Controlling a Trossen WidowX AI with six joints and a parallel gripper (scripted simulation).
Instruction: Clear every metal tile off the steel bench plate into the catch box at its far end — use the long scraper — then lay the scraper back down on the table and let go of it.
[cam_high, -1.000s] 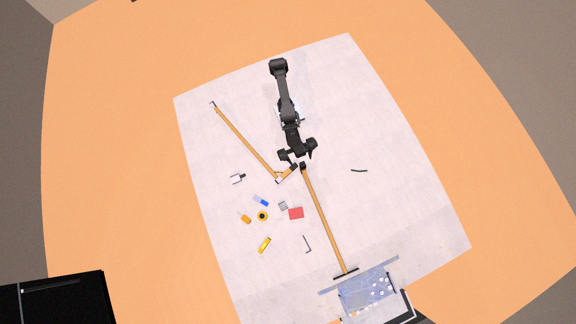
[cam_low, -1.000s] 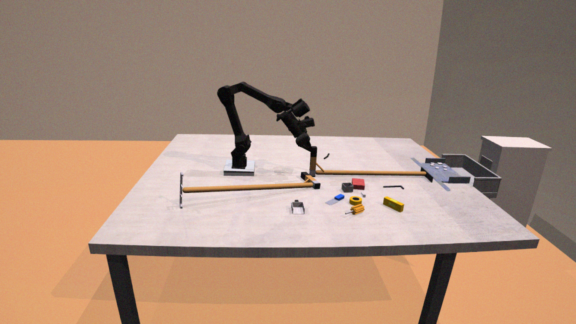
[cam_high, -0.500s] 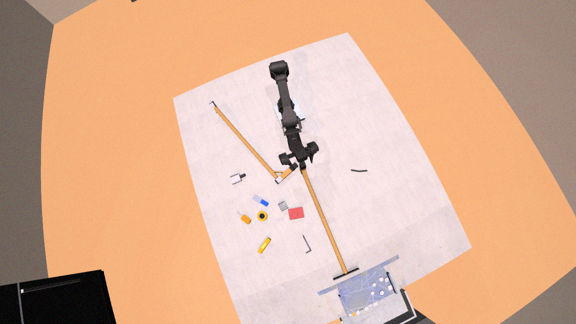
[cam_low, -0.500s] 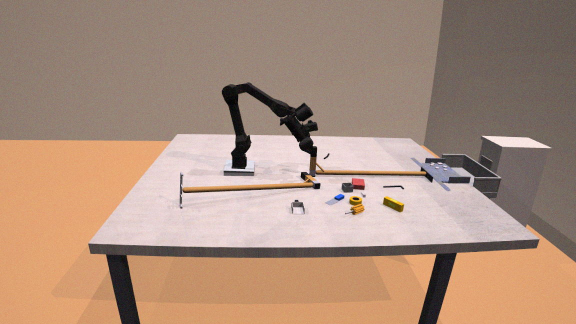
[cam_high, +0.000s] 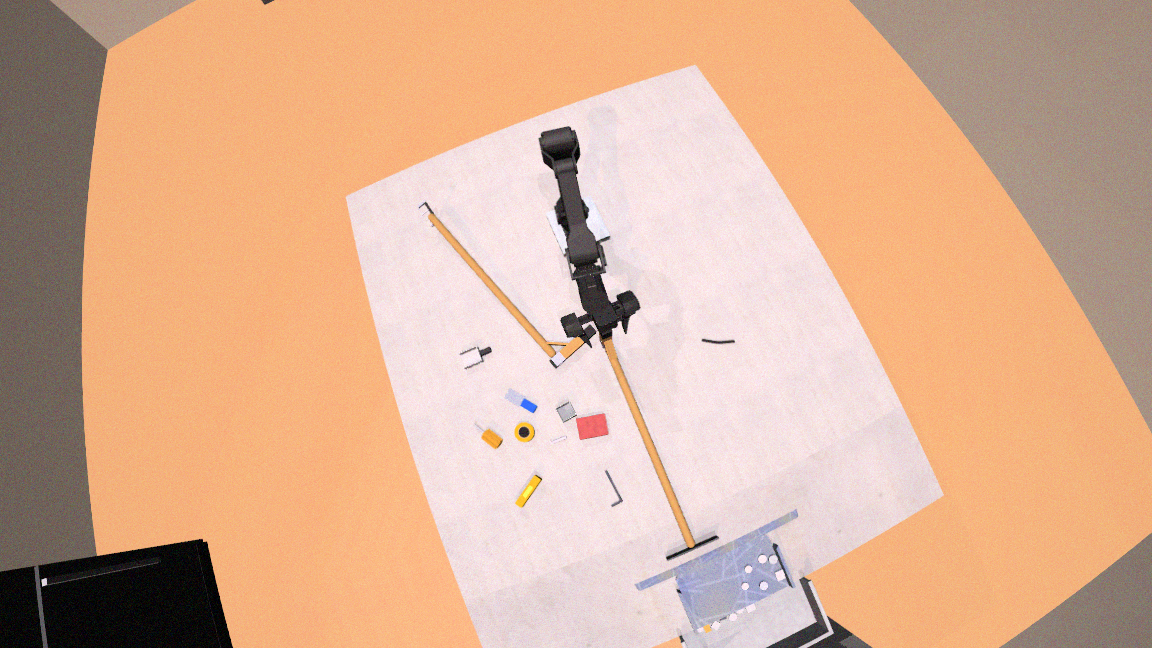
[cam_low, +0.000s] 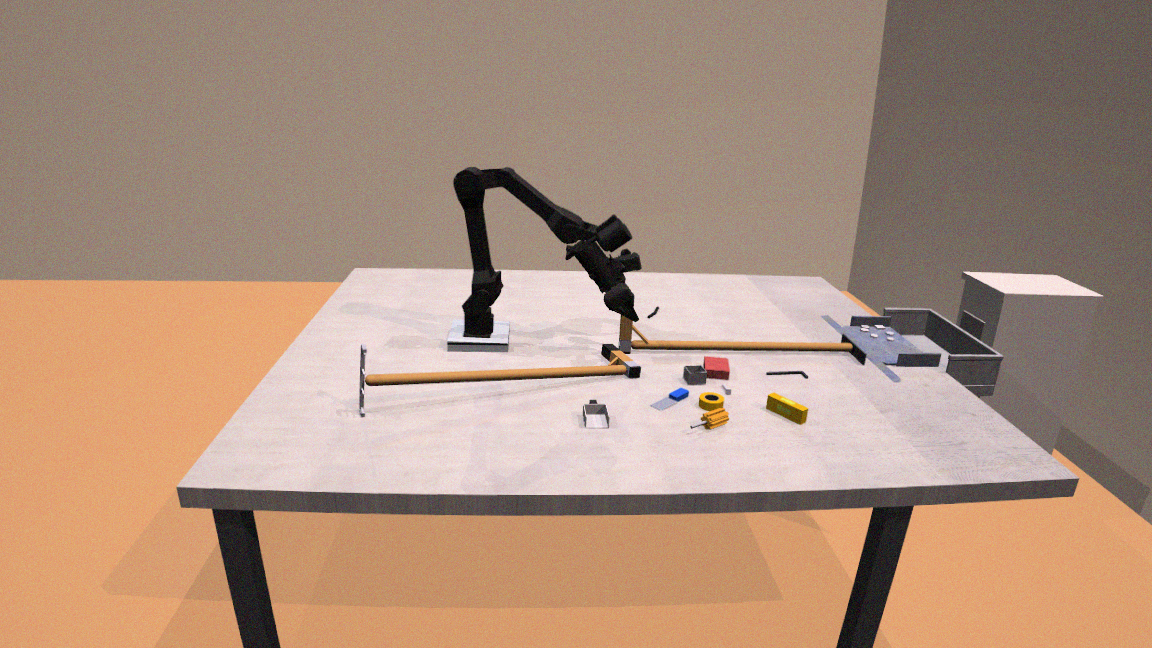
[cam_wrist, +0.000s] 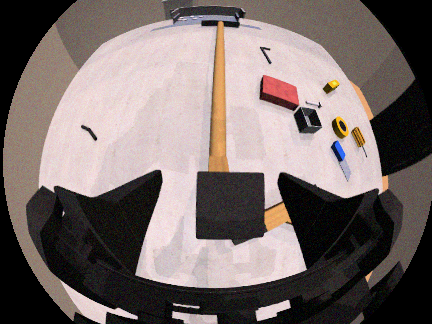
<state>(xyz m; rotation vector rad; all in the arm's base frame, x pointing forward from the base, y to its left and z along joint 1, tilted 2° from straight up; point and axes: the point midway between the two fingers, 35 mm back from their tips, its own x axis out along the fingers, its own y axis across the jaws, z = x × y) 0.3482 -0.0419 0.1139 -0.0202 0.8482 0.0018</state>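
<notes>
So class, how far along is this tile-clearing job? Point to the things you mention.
Nothing is cleared yet: tiles (cam_high: 763, 585) (cam_low: 890, 338) remain on the bench plate (cam_high: 712, 576) (cam_low: 870, 348). In progress: open jaws straddle the scraper's upright grip (cam_wrist: 230, 205), unheld. Left: grasping, sweeping, laying the scraper down, releasing.

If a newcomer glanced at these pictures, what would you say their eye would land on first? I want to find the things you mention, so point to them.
Probably the black arm, its open gripper (cam_high: 606, 332) (cam_low: 632, 315) (cam_wrist: 222, 177) reaching down around the upright grip of the long scraper (cam_high: 650, 444) (cam_low: 741, 346) (cam_wrist: 219, 95), whose shaft runs toward the steel bench plate (cam_high: 712, 592) (cam_low: 879, 344). Next might come the red block (cam_high: 592, 426) (cam_low: 716, 367) (cam_wrist: 279, 92) beside that shaft, and the second long-handled tool (cam_high: 489, 282) (cam_low: 495, 375) lying on the table nearer the exterior camera.
</notes>
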